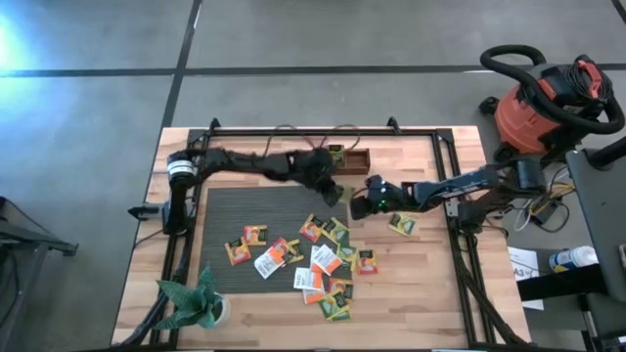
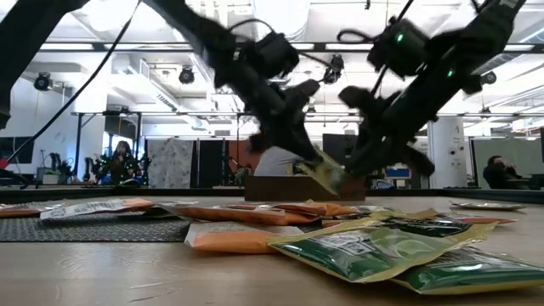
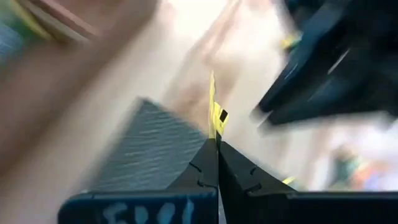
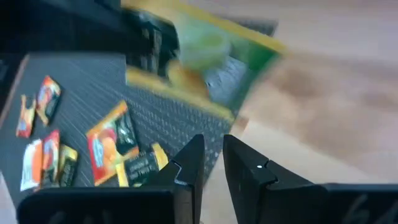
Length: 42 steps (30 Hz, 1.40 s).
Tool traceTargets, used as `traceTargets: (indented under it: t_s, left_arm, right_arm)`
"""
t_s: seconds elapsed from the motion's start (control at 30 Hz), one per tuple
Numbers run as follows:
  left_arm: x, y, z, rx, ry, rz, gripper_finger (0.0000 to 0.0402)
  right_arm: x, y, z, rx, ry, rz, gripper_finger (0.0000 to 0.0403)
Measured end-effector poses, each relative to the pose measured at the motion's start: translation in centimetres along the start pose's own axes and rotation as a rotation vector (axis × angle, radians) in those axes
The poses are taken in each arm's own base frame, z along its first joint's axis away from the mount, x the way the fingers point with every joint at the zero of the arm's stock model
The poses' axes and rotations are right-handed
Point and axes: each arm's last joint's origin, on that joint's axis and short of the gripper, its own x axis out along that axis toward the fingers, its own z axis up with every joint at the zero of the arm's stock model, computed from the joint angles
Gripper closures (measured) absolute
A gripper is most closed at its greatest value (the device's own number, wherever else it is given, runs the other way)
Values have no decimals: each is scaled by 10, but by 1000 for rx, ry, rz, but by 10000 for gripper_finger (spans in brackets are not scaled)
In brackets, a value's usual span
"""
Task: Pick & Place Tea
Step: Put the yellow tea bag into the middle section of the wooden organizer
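One tea packet (image 2: 327, 176) pinched in left claw (image 2: 316, 170).

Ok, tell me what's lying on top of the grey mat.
Loose tea packets are scattered over the near right part of the grey mat. The left arm covers its far right corner, so anything there is hidden.

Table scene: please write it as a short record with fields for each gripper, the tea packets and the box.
left gripper: shut on a green-yellow tea packet, lifted above the table
right gripper: narrow gap, holds nothing, beside the left one
other tea packets: scattered on the grey mat
wooden box: at the table's far edge
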Motion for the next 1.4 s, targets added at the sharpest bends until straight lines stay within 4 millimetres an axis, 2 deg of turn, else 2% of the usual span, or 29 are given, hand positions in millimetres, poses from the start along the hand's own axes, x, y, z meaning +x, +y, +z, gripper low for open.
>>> traceTargets:
  t_s: [0.17, 0.27, 0.37, 0.43, 0.6, 0.7, 0.83, 1.0, 1.2, 1.3, 1.4]
  left_arm:
    - [-52, 3, 57, 371, 88, 176, 401]
    - [-73, 14, 88, 498, 82, 241, 401]
    - [-77, 29, 108, 542, 103, 302, 401]
    - [-73, 36, 114, 570, 145, 330, 401]
    - [-47, 44, 112, 625, 288, 327, 401]
    - [-30, 42, 110, 637, 309, 316, 401]
    - [-19, 34, 106, 675, 321, 297, 401]
    - [-7, 34, 98, 681, 370, 301, 401]
    - [-26, 21, 98, 663, 376, 322, 401]
    - [-51, 3, 101, 671, 344, 295, 401]
    - [-76, -19, 100, 665, 313, 196, 401]
  right_arm:
    - [-35, -4, 10, -26, -92, -93, 344]
    - [-52, -9, 13, -34, -121, -147, 344]
    - [-64, -12, 14, -32, -130, -159, 346]
    - [-67, -15, 13, -20, -128, -163, 348]
    - [-67, -15, 13, 27, -130, -155, 349]
    - [-63, -16, 11, 41, -102, -161, 349]
    - [-57, -16, 8, 41, -40, -159, 349]
    - [-55, -16, 7, 41, -29, -154, 349]
    - [-55, -13, 9, 13, -54, -129, 349]
    - [-55, -5, 13, -93, -96, -57, 349]
    - [-58, 9, 22, -254, -175, 44, 349]
